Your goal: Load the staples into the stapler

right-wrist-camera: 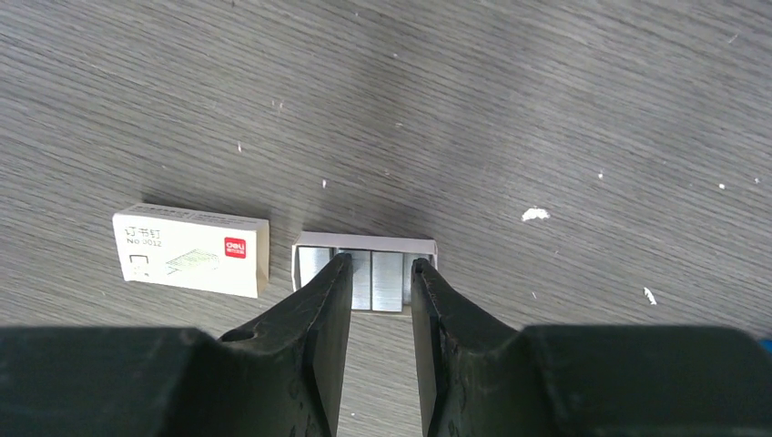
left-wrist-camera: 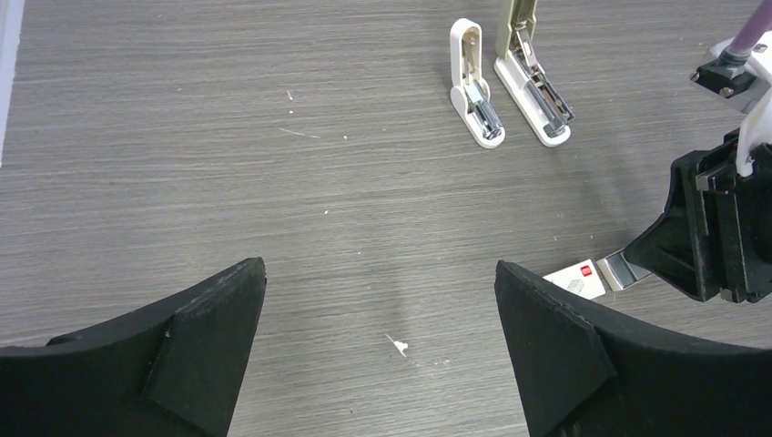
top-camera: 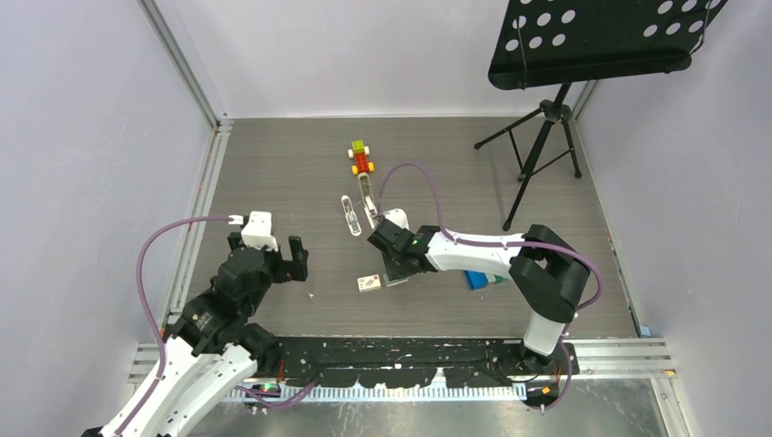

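**A:** What sits furthest left?

**B:** The left gripper (top-camera: 269, 250). It hangs above the table (top-camera: 273, 164) with its jaws spread wide and nothing between them.

**A:** And to the right of it?

**B:** Two hinged pieces lie opened out side by side toward the far middle. The first is a stubby white object (top-camera: 349, 217), and just right of it is the stapler (top-camera: 367, 200) with its grey-beige top. Beyond the stapler's far end lies one toy of coloured blocks (top-camera: 361, 157).

**A:** Where are the staples?

**B:** They are nearer than the stapler and apart from it. One white carton (right-wrist-camera: 191, 250) with a red mark lies flat. Just to its right the staples (right-wrist-camera: 373, 278) sit in an open tray, silvery strips side by side.

**A:** Is anything in the way?

**B:** The right gripper (right-wrist-camera: 380, 262) covers that tray from above. Its jaws are narrow, with one finger at each side of the middle strips. Whether they actually pinch the strips cannot be told.

**A:** What is further right?

**B:** One blue box (top-camera: 475, 279) lies half hidden beneath the right arm. One black music stand (top-camera: 546, 118) is at the far right corner.

**A:** And the count?

**B:** Two grippers, two hinged pieces, and one of everything else.
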Tool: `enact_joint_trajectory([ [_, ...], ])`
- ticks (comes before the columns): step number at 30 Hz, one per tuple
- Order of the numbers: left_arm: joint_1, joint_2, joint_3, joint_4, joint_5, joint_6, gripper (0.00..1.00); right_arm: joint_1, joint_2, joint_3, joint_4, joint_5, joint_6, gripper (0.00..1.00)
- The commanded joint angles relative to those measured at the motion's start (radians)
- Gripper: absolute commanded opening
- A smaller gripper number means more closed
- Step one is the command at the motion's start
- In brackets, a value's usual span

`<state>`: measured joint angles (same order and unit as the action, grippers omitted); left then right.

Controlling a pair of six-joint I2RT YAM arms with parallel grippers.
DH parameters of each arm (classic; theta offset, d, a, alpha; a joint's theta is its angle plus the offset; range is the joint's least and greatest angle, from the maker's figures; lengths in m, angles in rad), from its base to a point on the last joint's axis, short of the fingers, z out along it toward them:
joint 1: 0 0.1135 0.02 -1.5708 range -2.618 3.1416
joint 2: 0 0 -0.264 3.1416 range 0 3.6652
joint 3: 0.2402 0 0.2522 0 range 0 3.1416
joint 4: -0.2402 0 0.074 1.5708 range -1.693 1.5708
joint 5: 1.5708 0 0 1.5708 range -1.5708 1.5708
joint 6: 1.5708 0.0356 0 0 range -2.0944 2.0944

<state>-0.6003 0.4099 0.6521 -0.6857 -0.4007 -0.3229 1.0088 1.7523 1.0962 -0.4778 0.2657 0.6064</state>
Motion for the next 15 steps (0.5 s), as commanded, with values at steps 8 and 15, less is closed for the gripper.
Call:
enact_joint_trajectory([
  [8,0.021,0.014,-0.008,0.051,0.012,0.024,1.0,0.007,0.021,0.023,0.022,-0.029,0.022,0.35],
  [15,0.028,0.007,-0.012,0.053,0.016,0.024,1.0,0.007,0.018,0.009,0.021,-0.037,0.032,0.35],
])
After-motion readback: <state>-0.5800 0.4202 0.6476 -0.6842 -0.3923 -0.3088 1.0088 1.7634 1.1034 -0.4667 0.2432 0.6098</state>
